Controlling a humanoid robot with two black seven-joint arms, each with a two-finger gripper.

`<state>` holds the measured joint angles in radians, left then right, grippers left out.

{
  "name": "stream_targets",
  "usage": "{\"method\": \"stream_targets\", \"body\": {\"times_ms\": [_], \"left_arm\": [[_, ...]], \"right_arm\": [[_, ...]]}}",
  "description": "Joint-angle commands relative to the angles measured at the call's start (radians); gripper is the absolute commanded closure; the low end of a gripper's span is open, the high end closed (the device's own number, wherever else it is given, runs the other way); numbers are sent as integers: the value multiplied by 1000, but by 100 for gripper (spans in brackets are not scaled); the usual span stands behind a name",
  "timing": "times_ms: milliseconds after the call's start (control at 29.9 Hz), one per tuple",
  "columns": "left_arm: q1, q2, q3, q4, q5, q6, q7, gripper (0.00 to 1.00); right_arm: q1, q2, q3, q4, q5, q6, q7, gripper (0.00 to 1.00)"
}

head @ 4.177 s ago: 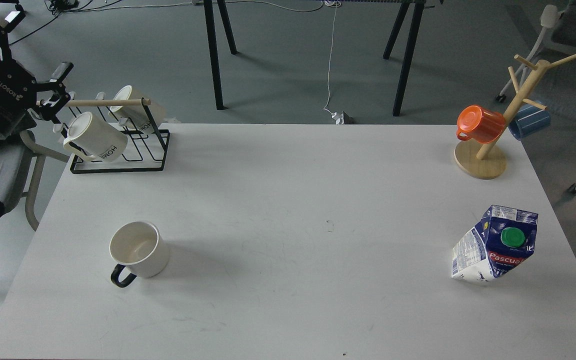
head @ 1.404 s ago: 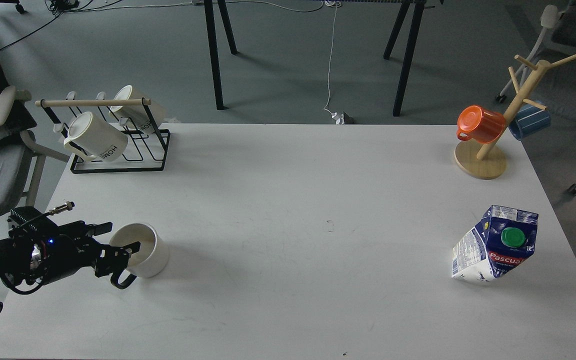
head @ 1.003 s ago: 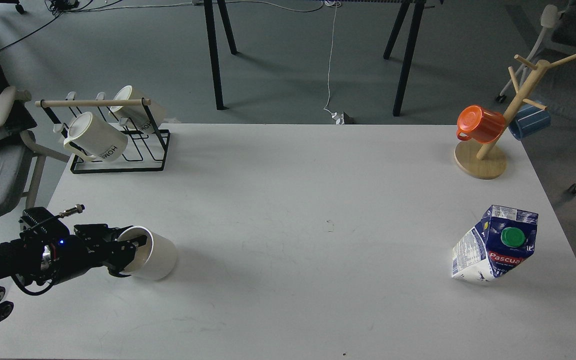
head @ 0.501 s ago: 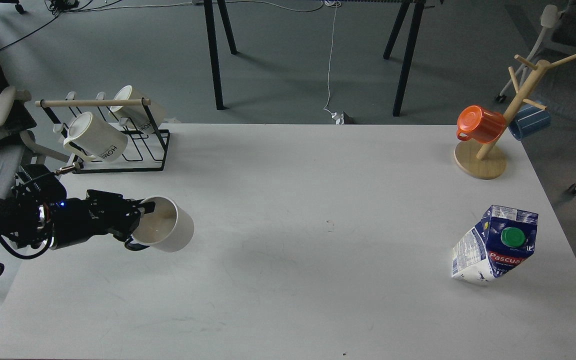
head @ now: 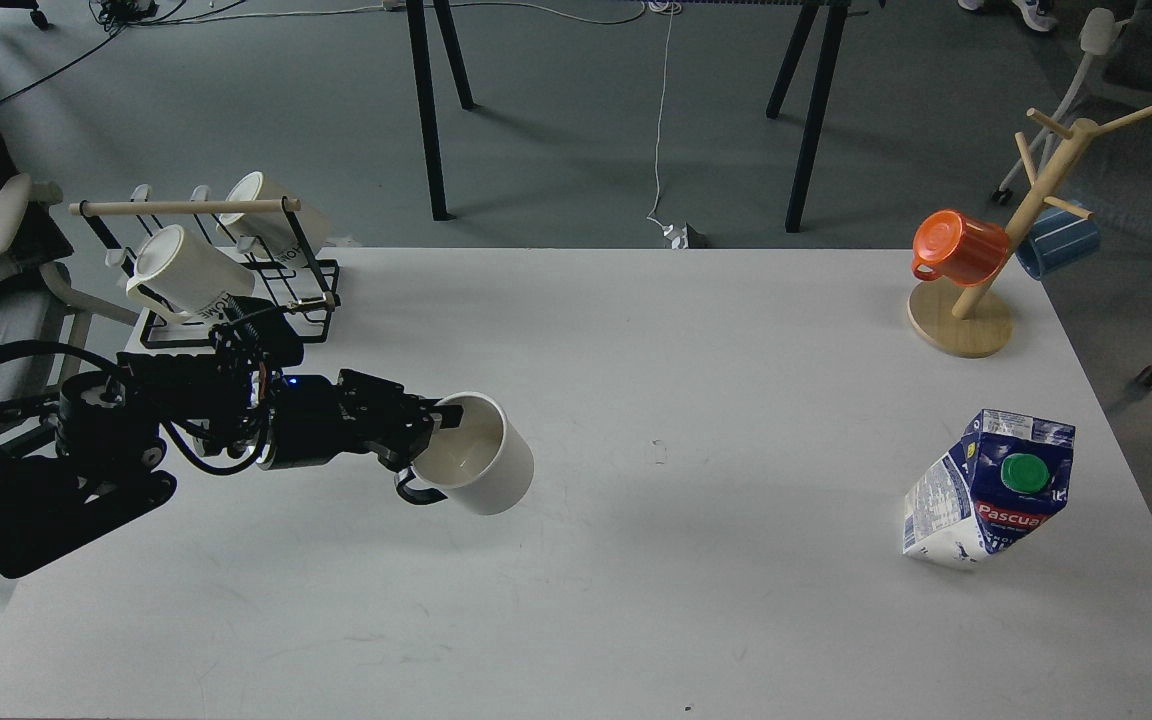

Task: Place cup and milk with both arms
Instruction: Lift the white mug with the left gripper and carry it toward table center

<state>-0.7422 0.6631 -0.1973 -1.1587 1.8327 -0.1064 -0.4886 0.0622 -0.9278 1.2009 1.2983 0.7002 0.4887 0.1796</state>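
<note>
The cup [head: 481, 466], tilted and lifted off the white table [head: 636, 600], sits left of centre, its rim pinched by the left gripper [head: 428, 432] reaching in from nine o'clock. The milk [head: 991, 487] stands at four o'clock (green cap facing the camera), well apart.

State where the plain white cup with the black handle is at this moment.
In the head view the cup hangs tilted above the table, left of centre, gripped at its rim by the left gripper, far from the milk at the right.
</note>
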Motion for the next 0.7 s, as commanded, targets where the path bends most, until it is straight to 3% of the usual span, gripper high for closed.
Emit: {"method": "stream_targets", "body": {"times_ms": [0, 201, 668], "left_arm": [[1, -92, 6, 101, 7, 1, 0, 97], [18, -160, 6, 131, 7, -1, 0, 96], [53, -195, 4, 131, -1, 4, 0, 89]], "right_arm": [[-2, 0, 0, -1, 1, 0, 0, 2], [-10, 0, 2, -1, -1, 0, 0, 2], [-18, 0, 0, -2, -1, 0, 1, 2]]}}
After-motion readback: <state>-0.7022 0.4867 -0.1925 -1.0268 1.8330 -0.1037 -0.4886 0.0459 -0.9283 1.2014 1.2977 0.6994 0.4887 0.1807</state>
